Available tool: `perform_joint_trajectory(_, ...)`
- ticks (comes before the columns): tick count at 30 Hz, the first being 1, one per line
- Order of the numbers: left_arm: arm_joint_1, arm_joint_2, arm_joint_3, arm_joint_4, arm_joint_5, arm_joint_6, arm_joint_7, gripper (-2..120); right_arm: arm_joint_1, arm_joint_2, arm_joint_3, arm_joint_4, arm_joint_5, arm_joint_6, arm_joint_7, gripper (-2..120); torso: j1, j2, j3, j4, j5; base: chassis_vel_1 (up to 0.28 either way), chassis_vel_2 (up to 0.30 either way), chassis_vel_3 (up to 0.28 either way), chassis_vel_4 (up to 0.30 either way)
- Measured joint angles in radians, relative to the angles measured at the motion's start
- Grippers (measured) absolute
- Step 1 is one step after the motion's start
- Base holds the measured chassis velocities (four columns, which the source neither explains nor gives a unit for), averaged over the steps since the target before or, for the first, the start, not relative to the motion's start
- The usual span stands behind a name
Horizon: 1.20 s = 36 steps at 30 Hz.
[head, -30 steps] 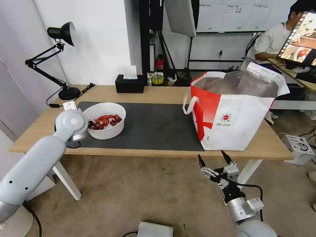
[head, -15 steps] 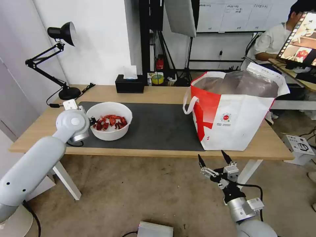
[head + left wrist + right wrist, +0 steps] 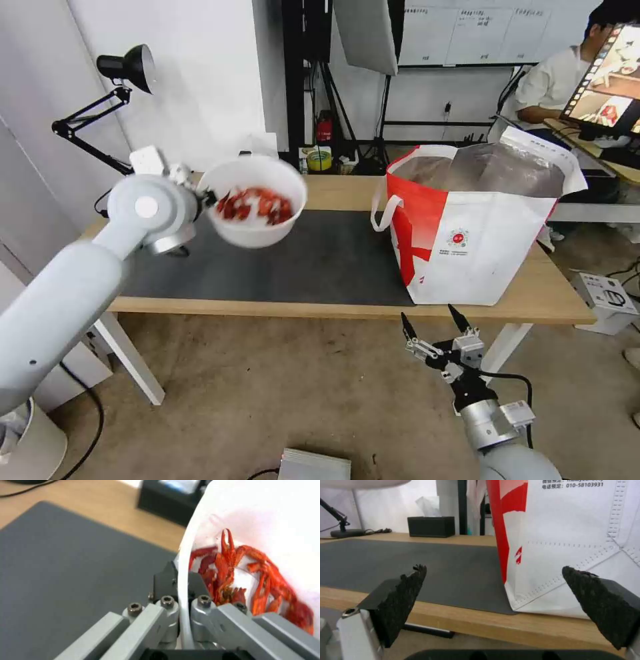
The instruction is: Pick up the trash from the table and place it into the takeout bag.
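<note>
The trash in sight is a white round bowl [image 3: 252, 201] holding red crayfish shells [image 3: 257, 204]. It hangs in the air above the left part of the dark mat [image 3: 293, 257], tilted slightly. My left gripper [image 3: 208, 197] is shut on the bowl's rim; in the left wrist view the rim [image 3: 182, 587] runs between the two fingers [image 3: 165, 578] and the shells [image 3: 246, 580] lie inside. The takeout bag [image 3: 477, 227] stands open at the table's right end, foil lining showing. My right gripper [image 3: 430, 322] hangs open below the table's front edge, near the bag [image 3: 573, 542].
A black desk lamp [image 3: 100, 100] stands at the table's back left corner. A black tissue box [image 3: 431, 526] sits at the back edge, behind the bowl. The light-wood table [image 3: 347, 308] has a bare strip along its front. A person sits at a desk behind the bag.
My left gripper has lifted the bowl off the mat and carried it up and to the right, toward the bag. The right arm has stayed put.
</note>
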Motion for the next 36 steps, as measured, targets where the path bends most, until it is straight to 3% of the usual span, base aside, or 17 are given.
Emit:
perform_joint_trajectory(13, -0.261, -0.213, 0.139, 0.12, -0.003, -0.035, -0.013, 0, 0.0, 0.0, 0.0, 0.0, 0.0, 0.0, 0.0, 100, 0.0, 0.0, 0.0, -0.0001, 0.0001, 0.0, 0.0, 0.0, 0.0)
perform_joint_trajectory(22, -0.333, -0.281, 0.185, 0.185, 0.002, -0.039, -0.011, 0, 0.0, 0.0, 0.0, 0.0, 0.0, 0.0, 0.0, 100, 0.0, 0.0, 0.0, 0.0, -0.0001, 0.0, 0.0, 0.0, 0.0)
perform_joint_trajectory(36, -0.384, -0.495, 0.256, 0.328, 0.123, -0.049, 0.028, 0, 0.0, 0.0, 0.0, 0.0, 0.0, 0.0, 0.0, 100, 0.0, 0.0, 0.0, 0.0, 0.0, 0.0, 0.0, 0.0, 0.0)
